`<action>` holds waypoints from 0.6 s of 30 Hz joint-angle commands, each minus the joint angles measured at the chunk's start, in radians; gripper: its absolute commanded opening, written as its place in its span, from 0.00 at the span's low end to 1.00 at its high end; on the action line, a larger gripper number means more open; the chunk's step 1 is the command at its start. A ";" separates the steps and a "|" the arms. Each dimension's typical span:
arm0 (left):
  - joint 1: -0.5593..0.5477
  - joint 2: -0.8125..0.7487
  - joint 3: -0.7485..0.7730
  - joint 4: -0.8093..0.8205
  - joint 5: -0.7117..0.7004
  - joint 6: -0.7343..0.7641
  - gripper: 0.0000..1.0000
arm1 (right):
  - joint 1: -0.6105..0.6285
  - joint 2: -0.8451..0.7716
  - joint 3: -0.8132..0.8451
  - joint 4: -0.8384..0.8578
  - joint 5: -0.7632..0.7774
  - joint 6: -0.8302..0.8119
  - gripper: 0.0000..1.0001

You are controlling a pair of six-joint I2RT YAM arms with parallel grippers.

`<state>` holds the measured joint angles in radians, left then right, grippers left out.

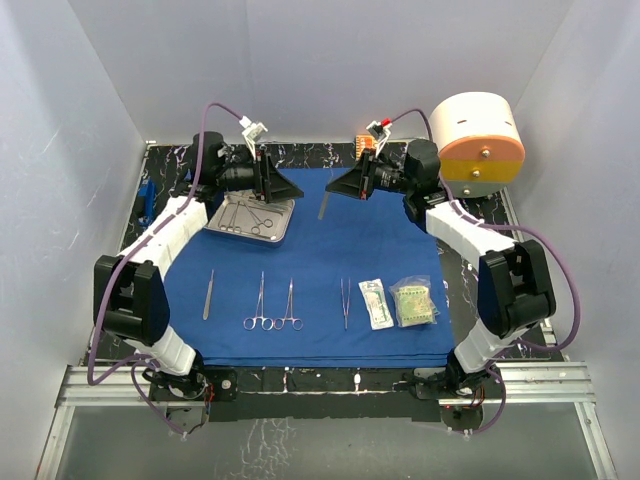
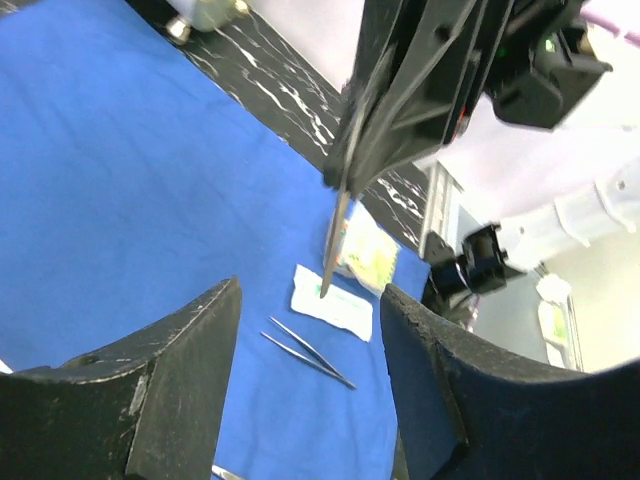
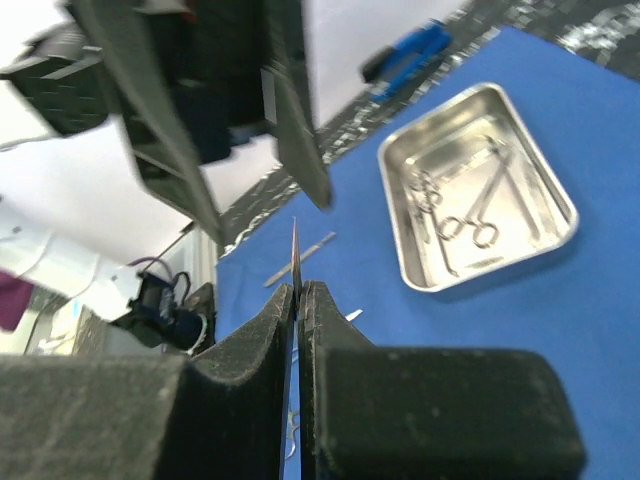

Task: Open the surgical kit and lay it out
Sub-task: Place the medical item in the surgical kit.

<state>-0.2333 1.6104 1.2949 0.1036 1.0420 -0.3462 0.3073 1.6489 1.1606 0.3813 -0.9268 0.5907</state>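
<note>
Cylinder [image 1: 480,140] near right tool [image 3: 299,295] with instrument [image 2: 335,235]

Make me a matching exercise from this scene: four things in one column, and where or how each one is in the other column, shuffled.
Things:
1. steel tray
2. sealed packets
3. left gripper
4. right gripper

Places or states:
A. shut on a slim metal instrument
B. open, holding nothing
C. far left part of the blue cloth
D. near right part of the blue cloth

Pairs: 1-C, 2-D, 3-B, 4-A.
</note>
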 commanded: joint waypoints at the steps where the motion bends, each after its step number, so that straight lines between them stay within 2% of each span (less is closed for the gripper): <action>1: -0.009 -0.058 -0.079 0.209 0.169 -0.101 0.56 | 0.006 -0.068 -0.013 0.276 -0.194 0.111 0.00; 6: -0.047 -0.044 -0.089 0.283 0.180 -0.167 0.47 | 0.014 -0.068 -0.045 0.420 -0.240 0.217 0.00; 11: -0.082 -0.018 -0.082 0.352 0.201 -0.226 0.40 | 0.023 -0.061 -0.051 0.447 -0.249 0.239 0.00; 18: -0.115 0.009 -0.067 0.354 0.199 -0.231 0.25 | 0.031 -0.052 -0.071 0.504 -0.232 0.281 0.00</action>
<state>-0.3351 1.6165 1.1965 0.4091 1.2060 -0.5674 0.3325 1.6089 1.0966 0.7834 -1.1622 0.8387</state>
